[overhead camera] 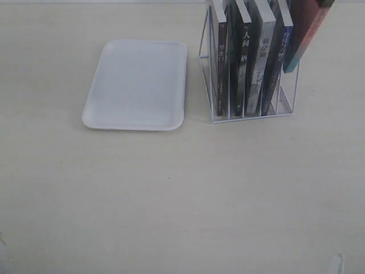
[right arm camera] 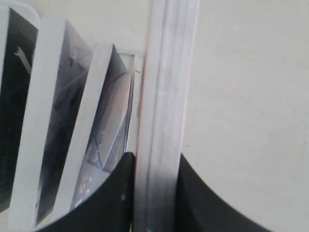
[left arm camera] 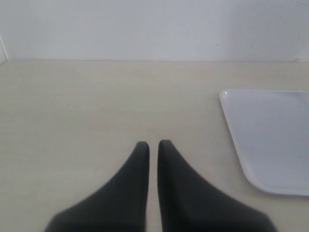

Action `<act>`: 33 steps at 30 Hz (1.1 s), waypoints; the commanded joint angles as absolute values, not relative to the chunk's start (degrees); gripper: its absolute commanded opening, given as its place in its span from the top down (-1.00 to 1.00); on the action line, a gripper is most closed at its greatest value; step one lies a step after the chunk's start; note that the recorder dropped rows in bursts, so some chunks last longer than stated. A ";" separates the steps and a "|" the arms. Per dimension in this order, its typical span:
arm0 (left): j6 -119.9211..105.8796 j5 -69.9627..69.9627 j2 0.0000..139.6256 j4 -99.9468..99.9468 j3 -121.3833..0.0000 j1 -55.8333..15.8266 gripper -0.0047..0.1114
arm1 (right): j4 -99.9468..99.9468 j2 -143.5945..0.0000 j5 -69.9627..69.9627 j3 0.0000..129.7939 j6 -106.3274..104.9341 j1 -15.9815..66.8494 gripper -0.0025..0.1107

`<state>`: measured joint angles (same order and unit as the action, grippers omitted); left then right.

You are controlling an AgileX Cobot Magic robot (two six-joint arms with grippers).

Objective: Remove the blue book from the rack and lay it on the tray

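The white wire rack [overhead camera: 251, 118] stands at the back right with several upright books. The blue book [overhead camera: 275, 65] sits in its second slot from the right, narrow blue spine facing me; the right wrist view shows its bluish cover [right arm camera: 110, 121]. Beside it a red book with a teal foot [overhead camera: 308, 31] hangs tilted, its foot raised off the rack's floor. My right gripper [right arm camera: 154, 157] is shut on that red book's white page edge [right arm camera: 166, 72], not on the blue book, and is out of the exterior view. The white tray [overhead camera: 137, 85] lies flat left of the rack. My left gripper [left arm camera: 153, 142] is shut and holds nothing, with the tray [left arm camera: 270, 140] beside it.
Two black-spined books [overhead camera: 223, 63] and a grey-spined one [overhead camera: 259, 63] fill the rack's slots left of the blue book. The pale tabletop [overhead camera: 182, 200] stretches from the tray and rack to the front edge. A white wall [left arm camera: 154, 29] rises behind the table in the left wrist view.
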<state>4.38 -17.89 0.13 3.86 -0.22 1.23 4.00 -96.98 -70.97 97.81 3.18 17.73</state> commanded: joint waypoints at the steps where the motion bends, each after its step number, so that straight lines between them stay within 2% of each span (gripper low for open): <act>1: 4.26 -17.54 0.00 3.98 0.00 0.77 0.81 | 5.00 -95.65 -69.96 99.20 3.24 17.77 0.96; 20: 4.26 -17.54 0.00 3.98 0.00 0.77 0.81 | 3.90 -95.65 -69.96 99.23 3.91 17.77 0.96; 33: 4.26 -17.54 0.00 3.98 0.00 0.77 0.81 | 1.87 -100.65 -69.96 99.23 3.91 17.77 0.96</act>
<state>4.38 -17.89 0.13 3.86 -0.22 1.23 2.43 -100.11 -71.31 98.68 3.69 17.73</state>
